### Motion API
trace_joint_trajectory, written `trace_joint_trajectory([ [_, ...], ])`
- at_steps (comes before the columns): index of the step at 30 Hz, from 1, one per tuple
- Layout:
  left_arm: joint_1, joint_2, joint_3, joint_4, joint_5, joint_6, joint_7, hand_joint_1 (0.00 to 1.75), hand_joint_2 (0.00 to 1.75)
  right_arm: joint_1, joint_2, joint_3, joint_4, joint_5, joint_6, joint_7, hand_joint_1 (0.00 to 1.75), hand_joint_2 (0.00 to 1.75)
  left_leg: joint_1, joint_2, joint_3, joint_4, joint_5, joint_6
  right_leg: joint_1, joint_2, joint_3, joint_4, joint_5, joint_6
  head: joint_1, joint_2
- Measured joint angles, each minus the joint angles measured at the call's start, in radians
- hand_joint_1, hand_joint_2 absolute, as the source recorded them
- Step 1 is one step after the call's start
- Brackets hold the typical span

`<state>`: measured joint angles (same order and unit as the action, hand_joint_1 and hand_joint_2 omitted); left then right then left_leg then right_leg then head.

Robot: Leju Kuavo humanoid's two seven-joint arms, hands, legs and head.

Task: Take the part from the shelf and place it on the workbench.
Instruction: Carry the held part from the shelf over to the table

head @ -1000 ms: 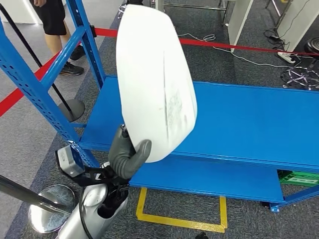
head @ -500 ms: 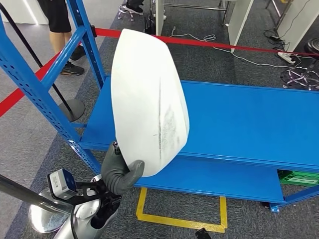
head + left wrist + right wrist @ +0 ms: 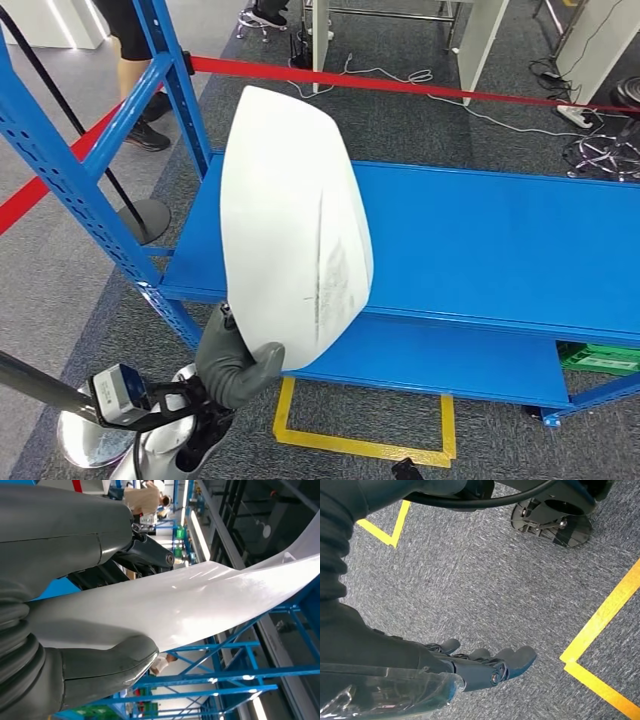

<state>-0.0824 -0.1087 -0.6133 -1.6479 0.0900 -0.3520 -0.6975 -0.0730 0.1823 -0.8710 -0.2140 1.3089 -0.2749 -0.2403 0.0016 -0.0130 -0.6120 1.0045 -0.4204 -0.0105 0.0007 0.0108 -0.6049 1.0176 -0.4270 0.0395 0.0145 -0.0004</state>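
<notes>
Part [image 3: 290, 220] is gripped by the left hand [image 3: 230, 360] at its 7 o'clock edge, above the blue shelf [image 3: 490, 250]. The right hand [image 3: 486, 665] is held open over the floor [image 3: 478, 580], with nothing in it.

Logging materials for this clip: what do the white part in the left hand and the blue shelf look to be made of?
White part: apparently a thin moulded plastic or painted panel, glossy with highlights in the left wrist view, curved, with grey scuffs on its face. The left hand grips its lower edge. Blue shelf: probably painted sheet steel, with an even blue coat, flat deck and perforated uprights.
</notes>
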Motion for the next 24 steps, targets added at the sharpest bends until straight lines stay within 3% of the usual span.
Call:
trace_joint_trajectory([
  [13, 0.030, 0.000, 0.038, -0.026, 0.041, -0.040, 0.000, 1.64, 1.75, -0.003, 0.000, -0.014, 0.000, -0.012, 0.010, 0.011, 0.00, 1.75, -0.004, 0.000, 0.000, 0.000, -0.003, 0.005, -0.004, 0.000, 0.001, -0.001, 0.000, 0.003, 0.000, 0.000],
  [20, 0.031, -0.002, 0.052, -0.014, 0.060, -0.056, 0.000, 1.64, 1.75, -0.005, 0.000, -0.019, 0.000, -0.009, 0.016, 0.026, 0.00, 1.75, -0.012, 0.000, 0.003, -0.004, -0.004, 0.020, -0.013, 0.000, 0.004, -0.007, 0.000, 0.017, -0.001, 0.000],
  [22, 0.031, -0.006, 0.052, -0.012, 0.060, -0.059, 0.000, 1.64, 1.75, -0.006, -0.001, -0.021, 0.000, -0.008, 0.016, 0.029, 0.00, 1.75, -0.004, 0.001, 0.013, -0.016, 0.001, 0.026, -0.011, -0.001, -0.005, 0.016, -0.019, 0.023, 0.003, 0.000],
  [24, 0.031, -0.009, 0.053, -0.010, 0.062, -0.060, 0.000, 1.64, 1.75, -0.007, -0.001, -0.023, 0.000, -0.008, 0.016, 0.029, 0.00, 1.75, 0.000, 0.004, 0.023, -0.023, 0.001, 0.031, -0.012, -0.002, -0.051, 0.120, -0.076, 0.027, 0.009, 0.000],
])
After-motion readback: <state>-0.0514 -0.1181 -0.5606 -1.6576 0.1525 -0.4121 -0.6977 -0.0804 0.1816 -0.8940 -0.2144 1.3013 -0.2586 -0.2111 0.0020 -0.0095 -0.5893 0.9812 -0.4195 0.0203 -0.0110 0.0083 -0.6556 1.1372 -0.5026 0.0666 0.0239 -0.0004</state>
